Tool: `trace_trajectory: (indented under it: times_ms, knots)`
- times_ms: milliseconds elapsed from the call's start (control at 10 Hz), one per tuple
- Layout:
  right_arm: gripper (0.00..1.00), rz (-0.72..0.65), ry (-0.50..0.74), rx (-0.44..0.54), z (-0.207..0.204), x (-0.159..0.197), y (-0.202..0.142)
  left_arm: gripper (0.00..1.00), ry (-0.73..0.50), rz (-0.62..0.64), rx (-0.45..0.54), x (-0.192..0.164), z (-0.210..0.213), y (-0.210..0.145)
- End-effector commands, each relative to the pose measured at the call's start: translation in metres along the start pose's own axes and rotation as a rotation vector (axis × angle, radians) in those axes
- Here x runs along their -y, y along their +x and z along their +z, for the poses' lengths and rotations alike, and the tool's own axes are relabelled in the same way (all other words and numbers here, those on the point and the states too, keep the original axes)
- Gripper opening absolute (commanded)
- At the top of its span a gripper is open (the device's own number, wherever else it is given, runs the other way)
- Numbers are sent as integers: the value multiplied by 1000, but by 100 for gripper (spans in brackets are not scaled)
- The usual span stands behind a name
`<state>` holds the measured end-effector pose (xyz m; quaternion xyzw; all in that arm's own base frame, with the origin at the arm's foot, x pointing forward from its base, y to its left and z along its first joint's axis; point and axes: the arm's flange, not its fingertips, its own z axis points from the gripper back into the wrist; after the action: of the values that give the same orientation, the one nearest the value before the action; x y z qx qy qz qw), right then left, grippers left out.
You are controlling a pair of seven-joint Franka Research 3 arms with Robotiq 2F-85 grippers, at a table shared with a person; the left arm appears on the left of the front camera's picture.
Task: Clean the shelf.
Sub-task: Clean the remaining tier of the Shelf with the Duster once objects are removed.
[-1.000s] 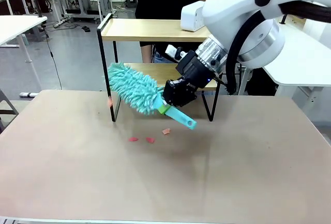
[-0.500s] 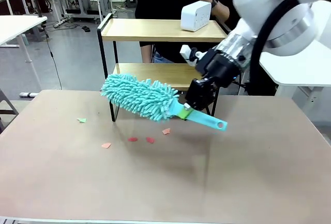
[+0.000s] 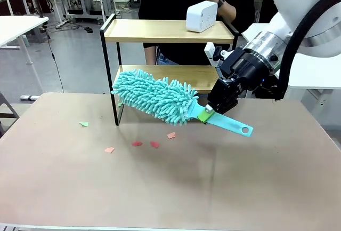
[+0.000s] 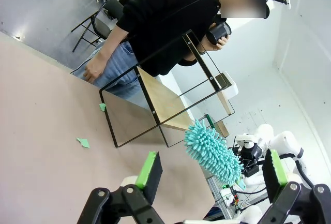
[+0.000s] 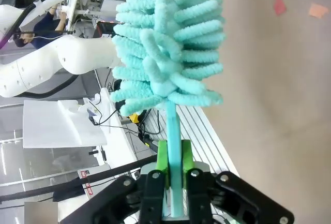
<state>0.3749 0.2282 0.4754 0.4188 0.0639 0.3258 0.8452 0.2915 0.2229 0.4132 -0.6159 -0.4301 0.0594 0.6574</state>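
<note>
Grips duster [image 3: 157, 96] by its handle in right tool [image 3: 209, 111], head slanted mid-frame toward shelf [image 3: 160, 30] for sweeping; left tool [image 4: 212, 168] wide, empty.

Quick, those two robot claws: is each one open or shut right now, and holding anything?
The left gripper: open, holding nothing.
The right gripper: shut on the duster, at its handle.

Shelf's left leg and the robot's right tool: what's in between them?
A fluffy teal duster. In the front view its head stretches from the right tool, which is shut on its handle, across to the shelf's left leg.
</note>
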Motion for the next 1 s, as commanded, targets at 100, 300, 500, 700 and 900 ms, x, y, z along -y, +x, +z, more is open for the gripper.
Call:
trace_trajectory:
  times_ms: [100,300,500,700,900]
  knots:
    - [5,47,75,-3,7,1,-8,100,-11,-20,-3,2,-1,-7]
    - [5,74,218,-88,56,10,-53,100,-11,-20,-3,2,-1,-7]
    - [5,9,366,-22,121,26,-118,100,-11,-20,-3,2,-1,-7]
    - [5,-62,458,176,182,40,-191,100,-11,-20,-3,2,-1,-7]
    - [5,-208,551,385,227,76,-257,100,-11,-20,-3,2,-1,-7]
